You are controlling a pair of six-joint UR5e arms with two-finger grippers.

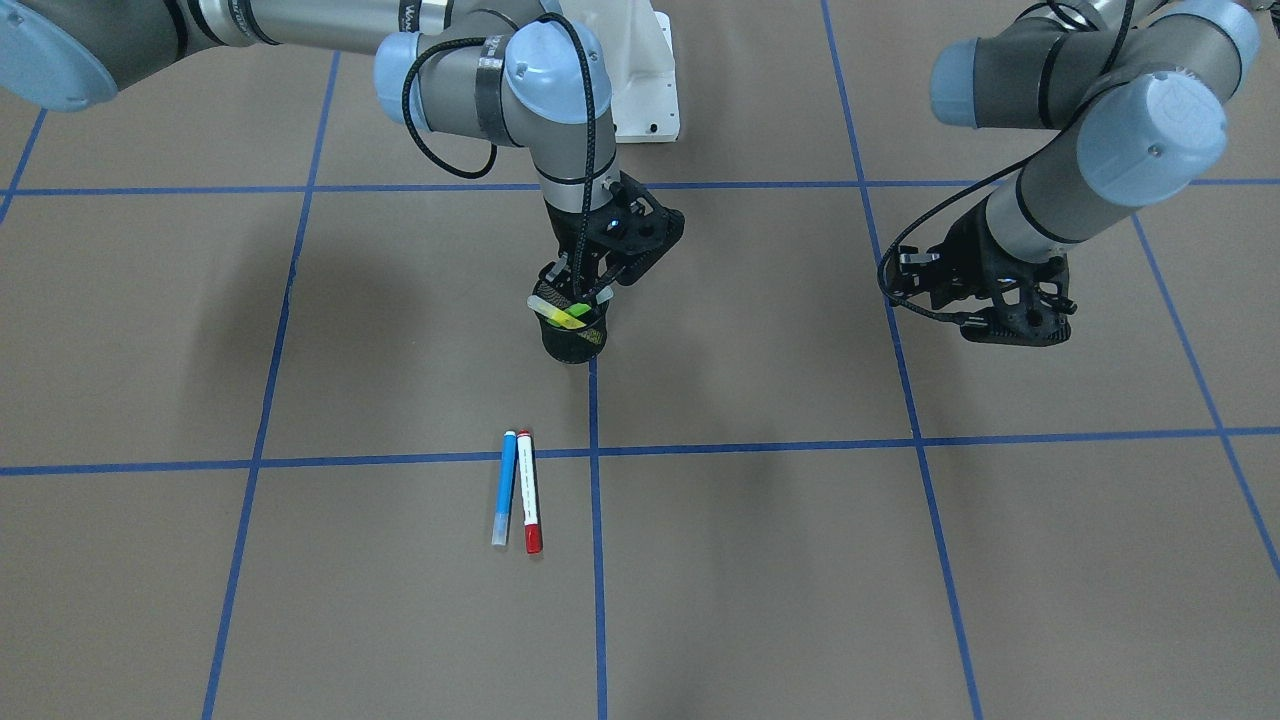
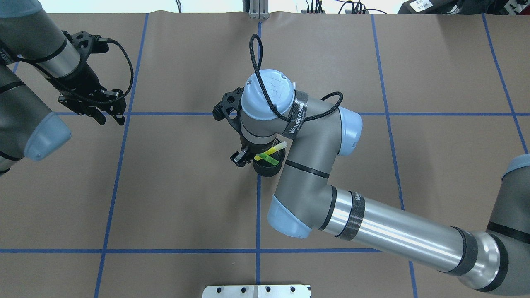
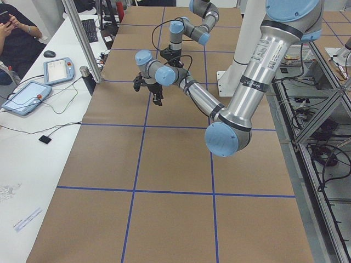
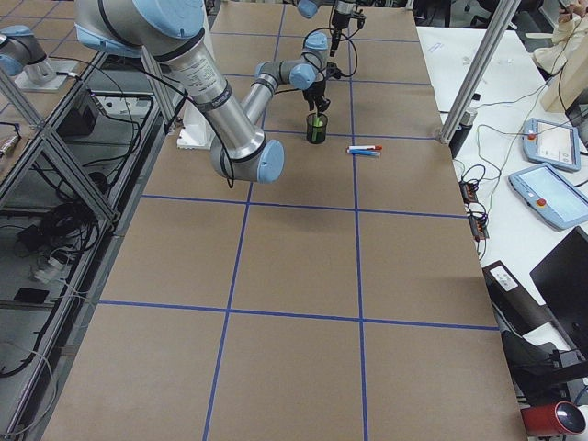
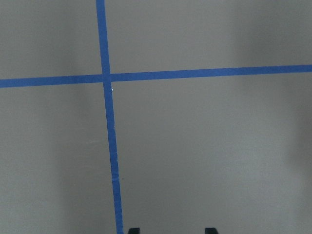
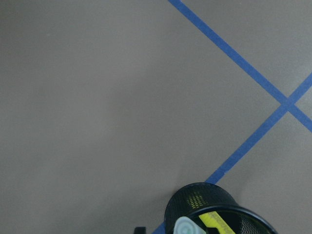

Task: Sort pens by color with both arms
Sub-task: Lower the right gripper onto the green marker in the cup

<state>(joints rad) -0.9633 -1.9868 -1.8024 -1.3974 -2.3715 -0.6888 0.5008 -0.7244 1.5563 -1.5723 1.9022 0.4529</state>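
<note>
Right gripper (image 1: 583,285), fingers parted, is held directly over the one black mesh cup (image 1: 573,342). Two of the four pens are leaned in the cup: one yellow pen (image 1: 560,312) and one green pen (image 1: 585,310). The other two, one blue pen (image 1: 504,487) and one white pen (image 1: 528,492) with a red cap, are laid side by side on the counter (image 1: 800,560), apart from the cup. Left gripper (image 2: 112,120), likewise parted and empty, is held well aside.
</note>
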